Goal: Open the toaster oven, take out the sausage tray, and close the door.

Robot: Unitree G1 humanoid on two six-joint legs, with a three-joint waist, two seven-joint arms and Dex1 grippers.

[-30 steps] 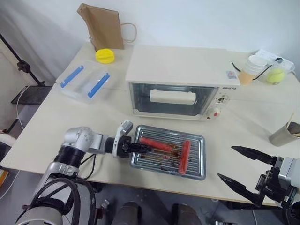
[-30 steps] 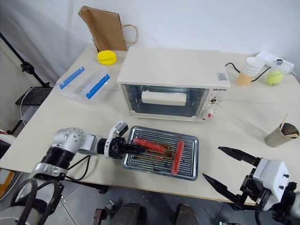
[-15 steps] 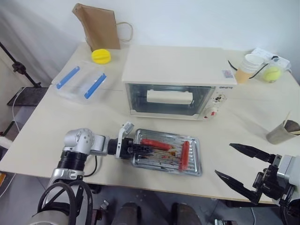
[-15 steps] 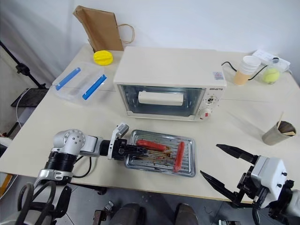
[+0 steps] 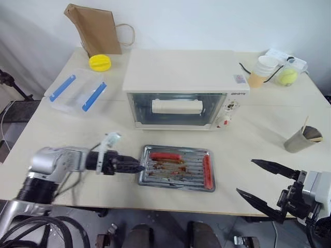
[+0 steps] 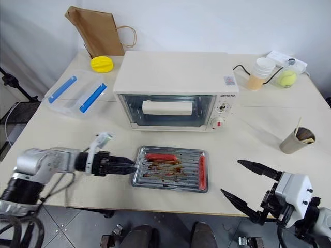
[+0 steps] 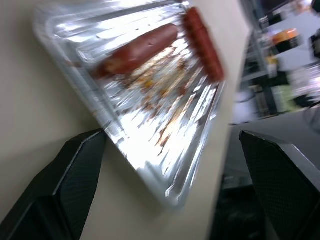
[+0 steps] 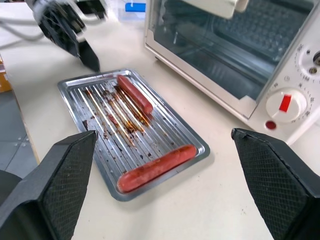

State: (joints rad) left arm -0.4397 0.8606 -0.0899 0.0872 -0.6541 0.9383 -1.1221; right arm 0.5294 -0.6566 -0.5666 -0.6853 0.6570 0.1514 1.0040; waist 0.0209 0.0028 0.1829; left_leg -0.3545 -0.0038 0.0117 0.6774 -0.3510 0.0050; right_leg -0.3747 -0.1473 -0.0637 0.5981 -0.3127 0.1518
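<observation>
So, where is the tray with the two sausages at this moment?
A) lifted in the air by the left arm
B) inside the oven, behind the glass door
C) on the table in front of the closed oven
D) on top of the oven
C: the tray lies flat on the table in front of the oven, whose door is shut, and the left gripper, jaws open, is just beside it.

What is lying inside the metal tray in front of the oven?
Two red sausages lie in the sausage tray, with brown grease stains on its ribbed bottom. What is under the sausages is covered.
</observation>
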